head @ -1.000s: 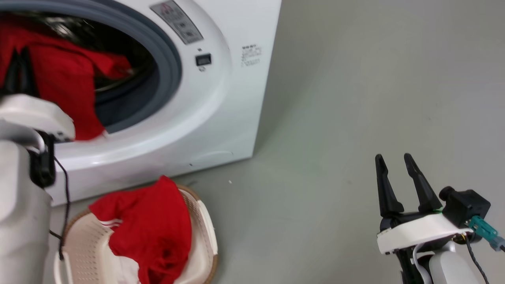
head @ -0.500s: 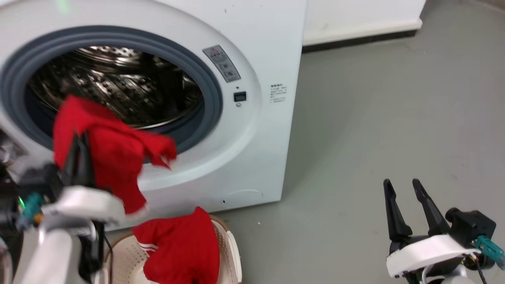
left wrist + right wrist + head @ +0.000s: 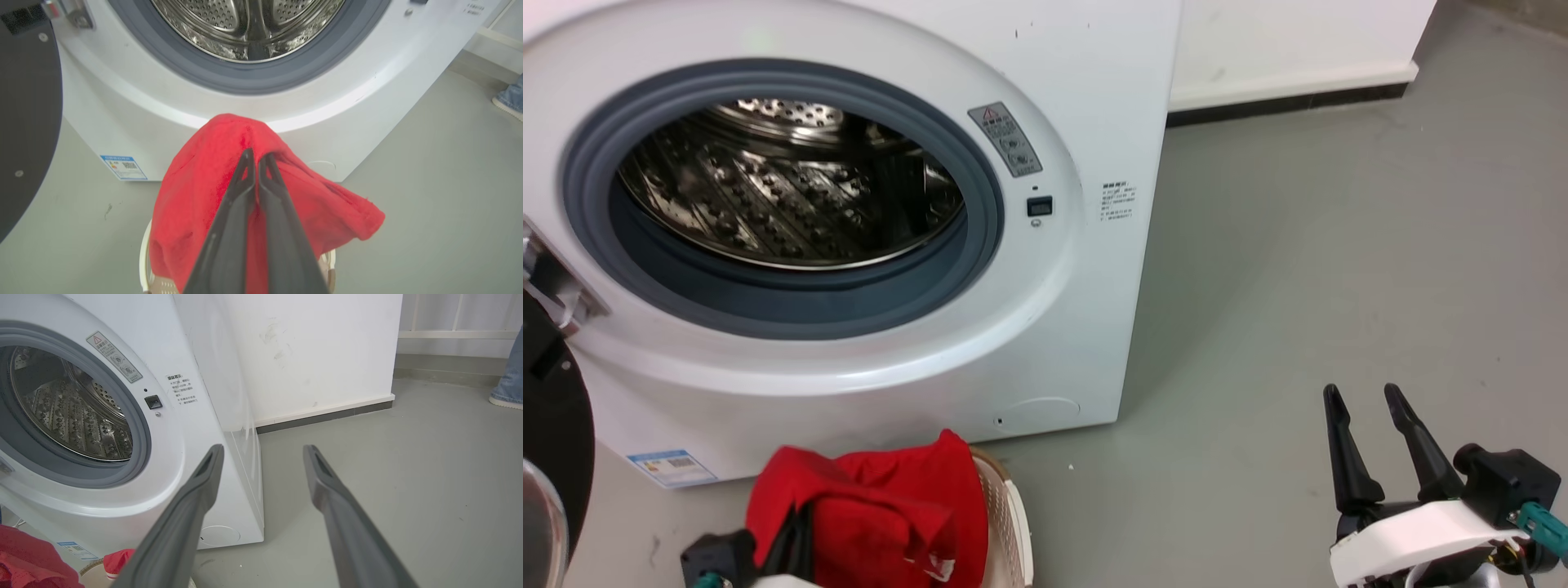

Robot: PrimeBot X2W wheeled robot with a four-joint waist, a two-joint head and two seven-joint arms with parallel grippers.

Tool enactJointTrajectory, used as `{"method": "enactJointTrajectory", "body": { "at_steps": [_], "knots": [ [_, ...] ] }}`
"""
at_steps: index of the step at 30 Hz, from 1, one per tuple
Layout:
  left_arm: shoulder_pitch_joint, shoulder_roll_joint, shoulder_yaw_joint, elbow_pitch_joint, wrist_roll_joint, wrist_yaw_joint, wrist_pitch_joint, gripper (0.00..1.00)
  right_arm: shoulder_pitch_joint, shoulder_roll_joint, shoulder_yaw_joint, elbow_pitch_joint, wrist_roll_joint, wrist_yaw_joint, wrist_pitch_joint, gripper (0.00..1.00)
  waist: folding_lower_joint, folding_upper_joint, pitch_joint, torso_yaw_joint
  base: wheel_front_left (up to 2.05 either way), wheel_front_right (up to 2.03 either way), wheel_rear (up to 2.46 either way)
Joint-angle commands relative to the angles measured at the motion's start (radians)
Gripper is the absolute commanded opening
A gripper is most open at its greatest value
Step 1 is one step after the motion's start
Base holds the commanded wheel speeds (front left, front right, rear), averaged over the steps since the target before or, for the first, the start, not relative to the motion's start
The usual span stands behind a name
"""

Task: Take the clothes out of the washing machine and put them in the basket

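The washing machine [image 3: 1045, 98] stands with its door open, and its steel drum [image 3: 784, 196] shows bare metal. Below it, the cream basket [image 3: 1013, 531] holds a heap of red clothes [image 3: 890, 498]. My left gripper [image 3: 796, 523] is low over the basket. In the left wrist view my left gripper [image 3: 257, 154] is shut on a red garment [image 3: 196, 196], which drapes over the fingers and hangs above the basket rim [image 3: 144, 261]. My right gripper [image 3: 1368, 396] is open and holds nothing, off to the right above the floor. The right wrist view shows my right gripper [image 3: 263, 448] facing the machine's corner.
The black-framed door [image 3: 24, 122] swings out on the machine's left. Grey floor [image 3: 1339, 245] stretches to the right as far as a white wall with a dark skirting [image 3: 1290, 102]. A person's shoe and jeans leg [image 3: 506, 392] show far right.
My left gripper has carried the red garment out of the porthole and down over the basket. The head camera has tilted up, so the whole porthole now shows. The right gripper stayed open.
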Motion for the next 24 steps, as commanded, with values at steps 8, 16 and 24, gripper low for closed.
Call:
{"method": "enactJointTrajectory", "body": {
  "at_steps": [8,16,24],
  "knots": [
    [-0.067,-0.041,-0.016,0.203,-0.026,-0.036,-0.049,0.0,-0.057,0.0,0.018,-0.019,0.006,-0.001,-0.012,1.0,0.0001,0.0,0.132,-0.033,0.0,0.0,0.0],
    [-0.236,-0.034,-0.005,0.429,-0.025,-0.072,-0.108,0.0,-0.128,0.0,0.037,-0.023,0.017,-0.001,-0.031,1.0,0.0001,0.0,0.308,-0.078,0.0,0.0,0.0],
    [-0.402,-0.009,-0.001,0.669,-0.006,-0.1,-0.138,0.0,-0.198,0.001,0.066,-0.003,0.045,-0.001,-0.069,1.0,0.0001,0.0,0.461,-0.123,0.0,0.0,0.0]
  ]
}}
